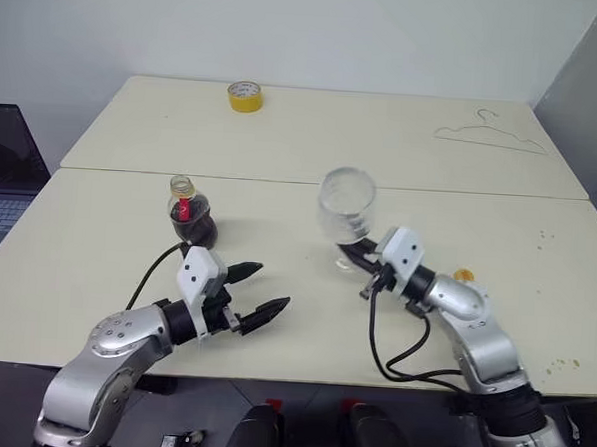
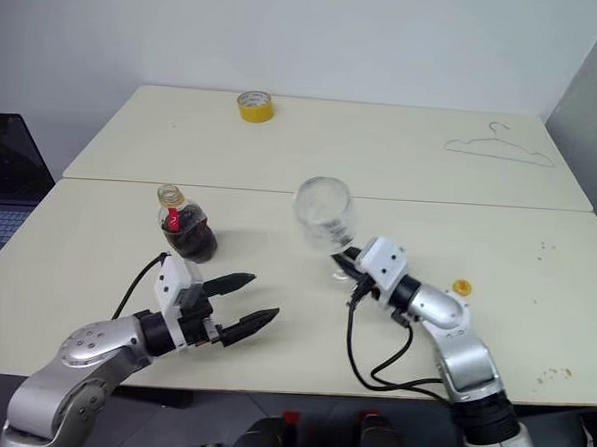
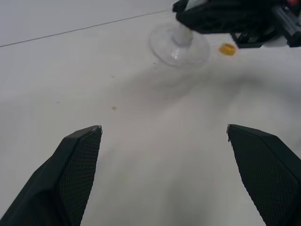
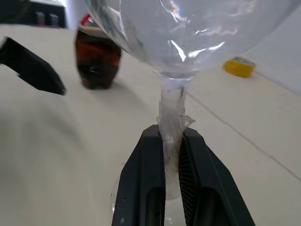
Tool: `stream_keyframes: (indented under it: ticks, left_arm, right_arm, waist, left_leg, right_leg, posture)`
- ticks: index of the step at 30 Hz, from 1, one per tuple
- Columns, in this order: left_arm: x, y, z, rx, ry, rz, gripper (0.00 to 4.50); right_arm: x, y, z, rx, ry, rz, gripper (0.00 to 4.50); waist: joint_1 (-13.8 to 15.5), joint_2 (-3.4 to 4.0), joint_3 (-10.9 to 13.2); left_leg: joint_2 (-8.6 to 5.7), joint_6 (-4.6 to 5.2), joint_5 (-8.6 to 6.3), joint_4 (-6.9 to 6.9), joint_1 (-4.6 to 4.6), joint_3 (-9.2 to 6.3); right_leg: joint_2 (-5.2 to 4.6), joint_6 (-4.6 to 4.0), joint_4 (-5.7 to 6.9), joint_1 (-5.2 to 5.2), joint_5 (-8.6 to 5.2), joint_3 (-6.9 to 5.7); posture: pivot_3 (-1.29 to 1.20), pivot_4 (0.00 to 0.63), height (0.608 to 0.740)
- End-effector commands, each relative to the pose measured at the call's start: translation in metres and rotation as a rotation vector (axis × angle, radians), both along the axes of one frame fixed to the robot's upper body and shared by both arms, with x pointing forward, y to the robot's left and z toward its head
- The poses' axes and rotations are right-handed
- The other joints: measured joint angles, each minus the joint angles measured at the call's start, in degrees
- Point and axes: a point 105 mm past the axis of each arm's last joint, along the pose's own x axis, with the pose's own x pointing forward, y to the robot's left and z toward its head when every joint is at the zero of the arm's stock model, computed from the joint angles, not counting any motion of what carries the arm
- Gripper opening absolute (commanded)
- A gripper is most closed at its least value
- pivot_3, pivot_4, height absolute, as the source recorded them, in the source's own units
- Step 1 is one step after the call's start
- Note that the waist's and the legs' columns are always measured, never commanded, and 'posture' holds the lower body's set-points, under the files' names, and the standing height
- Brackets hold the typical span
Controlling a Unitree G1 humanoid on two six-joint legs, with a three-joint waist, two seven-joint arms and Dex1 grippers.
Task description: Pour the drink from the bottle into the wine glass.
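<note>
The bottle (image 1: 189,218) stands upright on the near table, left of centre, with no cap on its mouth. Dark drink (image 4: 96,63) fills its bulbous body. Just in front of it and to its right, my left gripper (image 1: 273,287) hovers open with nothing between its fingers (image 3: 80,160). The clear wine glass (image 1: 347,204) stands upright at the middle, its bowl looking empty. My right gripper (image 4: 171,141) is shut on its thin stem. Whether the glass foot (image 3: 181,44) rests on the table I cannot tell.
A small yellow-orange cap (image 1: 464,276) lies on the table beside my right wrist. On the far table are a yellow tape roll (image 1: 244,96) and a wire hanger (image 1: 488,136). A laptop (image 1: 1,168) sits off the table's left edge.
</note>
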Motion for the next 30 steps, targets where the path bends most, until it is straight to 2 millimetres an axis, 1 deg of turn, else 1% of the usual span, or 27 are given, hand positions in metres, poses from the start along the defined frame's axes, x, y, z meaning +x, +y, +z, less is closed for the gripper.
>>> stream_keyframes:
  ticks: [1, 4, 7, 9, 16, 20, 21, 22, 23, 24, 25, 26, 30]
  left_arm:
    - [-0.007, 0.0, 0.017, 0.006, -0.08, -0.028, 4.5]
    - [-0.007, 0.003, 0.019, 0.026, -0.099, -0.023, 4.5]
    - [-0.006, 0.006, 0.019, 0.077, -0.145, -0.018, 4.5]
    - [-0.005, 0.008, 0.019, 0.102, -0.165, -0.013, 4.5]
    - [0.003, 0.015, 0.021, 0.11, -0.213, 0.047, 4.5]
    - [0.009, 0.022, 0.023, 0.09, -0.229, 0.105, 4.5]
    - [0.01, 0.023, 0.023, 0.088, -0.234, 0.112, 4.5]
    - [0.01, 0.023, 0.023, 0.087, -0.236, 0.113, 4.5]
    - [0.01, 0.023, 0.023, 0.087, -0.236, 0.114, 4.5]
    - [0.01, 0.023, 0.023, 0.086, -0.236, 0.114, 4.5]
    - [0.01, 0.023, 0.023, 0.085, -0.236, 0.117, 4.5]
    - [0.01, 0.023, 0.022, 0.086, -0.238, 0.119, 4.5]
    - [0.011, 0.025, 0.021, 0.084, -0.244, 0.14, 4.5]
  right_arm:
    - [-0.007, 0.019, -0.001, 0.066, 0.014, 0.103, 0.14]
    - [-0.004, 0.027, -0.014, 0.069, 0.036, 0.123, 0.14]
    - [0.002, 0.026, -0.03, 0.044, 0.063, 0.114, 0.14]
    - [0.005, 0.027, -0.037, 0.028, 0.072, 0.113, 0.14]
    - [0.014, 0.026, -0.043, 0.001, 0.067, 0.095, 0.14]
    - [0.013, 0.025, -0.047, -0.017, 0.076, 0.107, 0.14]
    - [0.014, 0.025, -0.048, -0.019, 0.078, 0.107, 0.85]
    - [0.013, 0.025, -0.048, -0.016, 0.085, 0.11, 1.03]
    - [0.013, 0.025, -0.049, -0.017, 0.089, 0.113, 1.39]
    - [0.012, 0.025, -0.049, -0.017, 0.092, 0.116, 1.64]
    - [0.012, 0.025, -0.05, -0.019, 0.093, 0.12, 2.06]
    - [0.011, 0.024, -0.05, -0.02, 0.094, 0.121, 2.34]
    - [0.008, 0.022, -0.049, -0.02, 0.093, 0.124, 3.71]
  waist:
    - [0.0, -0.01, 0.0]
    - [0.0, 0.0, 0.0]
    - [0.0, 0.0, 0.0]
    - [0.0, 0.01, 0.0]
    - [-0.1, 0.01, 0.0]
    - [-0.1, 0.01, 0.0]
    - [-0.1, 0.0, 0.0]
    - [-0.1, 0.0, 0.0]
    - [-0.1, 0.0, 0.0]
    - [-0.1, 0.0, 0.0]
    - [-0.1, 0.0, 0.0]
    - [-0.1, 0.0, 0.0]
    - [-0.1, 0.0, 0.0]
  left_leg:
    - [0.0, 0.0, 0.0, 0.0, 0.01, -0.01]
    - [0.0, 0.0, 0.0, -0.01, 0.03, -0.02]
    - [-0.01, -0.01, 0.0, 0.0, 0.02, 0.01]
    - [-0.01, -0.01, 0.01, -0.01, 0.03, 0.01]
    - [0.0, -0.01, 0.0, -0.03, 0.04, 0.01]
    - [0.0, 0.0, 0.0, -0.03, 0.04, 0.0]
    - [0.0, 0.0, 0.0, -0.02, 0.04, -0.01]
    - [0.0, 0.0, 0.0, -0.02, 0.04, -0.01]
    - [0.0, 0.0, 0.0, -0.02, 0.04, -0.01]
    - [0.0, 0.0, 0.0, -0.02, 0.04, 0.0]
    - [0.0, 0.0, 0.0, -0.03, 0.04, 0.0]
    - [0.0, 0.0, 0.0, -0.03, 0.04, 0.0]
    - [0.0, 0.0, 0.0, -0.03, 0.04, -0.01]
  right_leg:
    - [0.0, 0.0, -0.01, 0.01, 0.0, -0.02]
    - [0.01, 0.0, 0.0, 0.0, 0.0, -0.03]
    - [0.0, 0.0, -0.01, -0.01, 0.0, -0.01]
    - [0.0, 0.0, 0.0, -0.01, 0.0, -0.01]
    - [0.02, -0.01, 0.02, -0.02, 0.0, -0.01]
    - [0.02, -0.01, 0.02, -0.02, 0.0, -0.02]
    - [0.02, -0.01, 0.02, -0.02, 0.0, -0.02]
    - [0.02, -0.01, 0.02, -0.02, 0.0, -0.03]
    - [0.02, -0.01, 0.03, -0.02, 0.0, -0.03]
    - [0.02, -0.01, 0.02, -0.02, 0.0, -0.01]
    - [0.02, -0.01, 0.02, -0.02, 0.0, -0.02]
    - [0.02, -0.01, 0.03, -0.02, 0.0, -0.02]
    - [0.02, -0.01, 0.02, -0.02, 0.0, -0.02]
  posture:
    - [0.0, 0.15, 0.74]
    - [0.0, 0.15, 0.74]
    - [0.0, 0.15, 0.74]
    - [0.0, 0.15, 0.74]
    - [0.0, 0.15, 0.74]
    - [0.0, 0.15, 0.74]
    - [0.0, 0.15, 0.74]
    - [0.0, 0.15, 0.74]
    - [0.0, 0.15, 0.74]
    - [0.0, 0.15, 0.74]
    - [0.0, 0.15, 0.74]
    - [0.0, 0.15, 0.74]
    - [0.0, 0.15, 0.74]
